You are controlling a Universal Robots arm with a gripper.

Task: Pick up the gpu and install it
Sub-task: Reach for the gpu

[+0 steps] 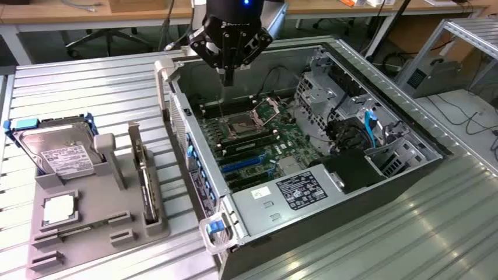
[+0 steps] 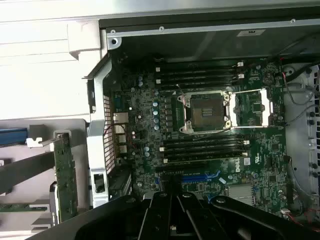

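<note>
Gripper point(image 1: 226, 80) is held over the open case point(image 1: 327, 239), fingers pressed together on nothing (gpu point(image 1: 144, 181) is stood on edge in the grey tray point(image 1: 93, 217), untouched).

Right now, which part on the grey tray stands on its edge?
The gpu, the thin card nearest the computer case; the hard drive is boxy and the chip lies flat.

Over the green motherboard point(image 1: 257, 143), the open black computer case point(image 1: 365, 210) is free from above. Its silver drive cage point(image 1: 327, 93) and black cable bundle point(image 1: 346, 137) crowd the exterior view's right. The thin dark silver-edged gpu point(image 1: 144, 175) stands on edge, open above, between a grey plastic upright point(image 1: 105, 154) and the case's perforated wall point(image 1: 177, 125).
</note>
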